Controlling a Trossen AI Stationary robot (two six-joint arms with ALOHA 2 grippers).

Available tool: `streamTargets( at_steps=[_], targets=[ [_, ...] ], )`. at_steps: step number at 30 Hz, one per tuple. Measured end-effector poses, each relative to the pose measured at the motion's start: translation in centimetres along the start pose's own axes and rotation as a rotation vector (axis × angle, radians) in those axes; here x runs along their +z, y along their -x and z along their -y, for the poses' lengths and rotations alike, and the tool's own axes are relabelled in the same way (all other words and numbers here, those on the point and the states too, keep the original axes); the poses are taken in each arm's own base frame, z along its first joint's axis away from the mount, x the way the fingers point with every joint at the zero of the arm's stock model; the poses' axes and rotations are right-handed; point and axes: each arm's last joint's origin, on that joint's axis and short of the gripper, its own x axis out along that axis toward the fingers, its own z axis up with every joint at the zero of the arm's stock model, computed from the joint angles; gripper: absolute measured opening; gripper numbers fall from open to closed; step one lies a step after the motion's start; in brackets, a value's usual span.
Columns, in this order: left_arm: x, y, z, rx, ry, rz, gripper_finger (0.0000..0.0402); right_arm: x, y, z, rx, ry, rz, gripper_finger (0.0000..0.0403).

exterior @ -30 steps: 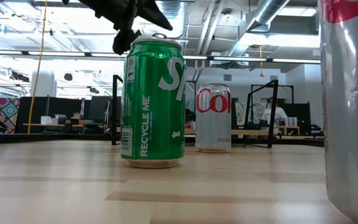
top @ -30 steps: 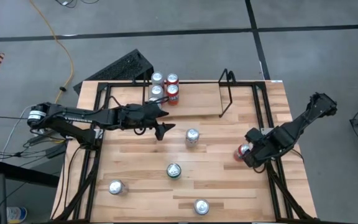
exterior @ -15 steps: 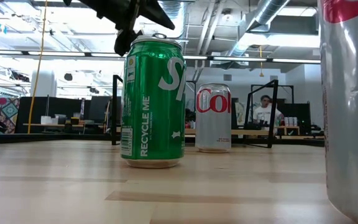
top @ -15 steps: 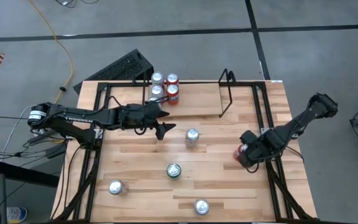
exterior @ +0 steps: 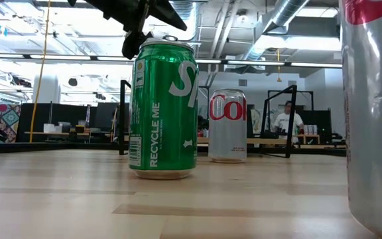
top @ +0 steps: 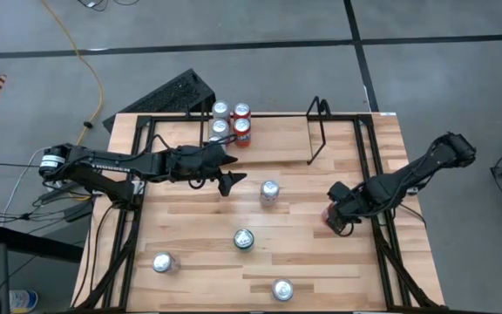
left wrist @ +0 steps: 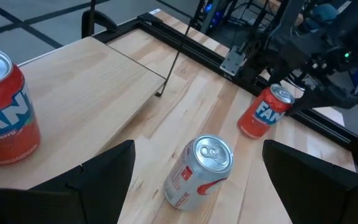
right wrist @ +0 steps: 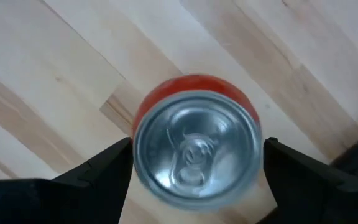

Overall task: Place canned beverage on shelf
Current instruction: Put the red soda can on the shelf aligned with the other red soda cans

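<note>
Can below right gripper (top: 336,215)

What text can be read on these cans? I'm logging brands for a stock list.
"RECYCLE ME", running up the side of the green can.
"Sp", a large white logo cut off at that can's edge.
"Co", red letters on the silver can behind it; the rest curves out of sight.
"FAN", white on the orange can near the left arm.
"FAN", on the orange can under the right arm.
Small print elsewhere is too small to read.
</note>
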Motion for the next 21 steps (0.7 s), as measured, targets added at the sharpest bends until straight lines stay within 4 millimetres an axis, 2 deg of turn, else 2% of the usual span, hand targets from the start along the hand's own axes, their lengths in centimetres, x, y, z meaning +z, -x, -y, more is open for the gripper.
streamTargets(
  at_steps=[8, 17, 21],
  targets=[
    [0.0, 0.0, 0.0, 0.000, 0.000, 0.000, 0.0336, 0.4, -2.3, -0.5, 0.114, -0.005, 0.021, 0.0330],
    [0.0, 0.0, 0.0, 0.001, -0.001, -0.002, 0.0336, 1.8, -2.5, -0.5, 0.159, 0.008, 0.058, 0.0329],
    [0.0, 0.0, 0.0, 0.001, -0.025, -0.002, 0.0336, 2.8, -2.6, -0.3, 0.166, 0.082, 0.088, 0.0323]
  ],
)
